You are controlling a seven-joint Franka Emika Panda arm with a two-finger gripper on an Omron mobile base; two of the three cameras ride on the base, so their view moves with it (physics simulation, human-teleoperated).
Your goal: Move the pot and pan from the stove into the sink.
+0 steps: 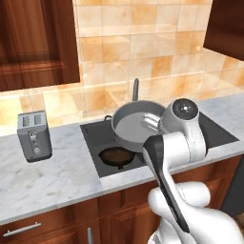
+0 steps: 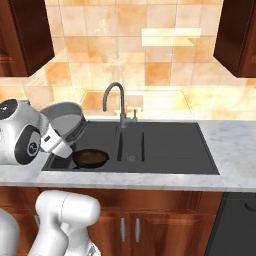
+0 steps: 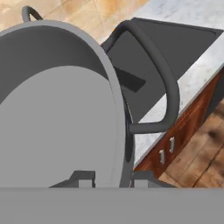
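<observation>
The claw [image 3: 111, 177] pinches the rim of the pot [image 1: 136, 124] and holds it tilted above the sink [image 2: 165, 145], presumably to lower it in beside the pan [image 2: 91, 158] lying at the basin's left end.

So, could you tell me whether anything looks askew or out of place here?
The pot hangs steeply tilted in the gripper, above the sink, pinched by its rim. The pan lies flat in the basin. Nothing looks spilled.

Matt grey metal pot [image 1: 136, 125], marble counter [image 1: 57, 167]
</observation>
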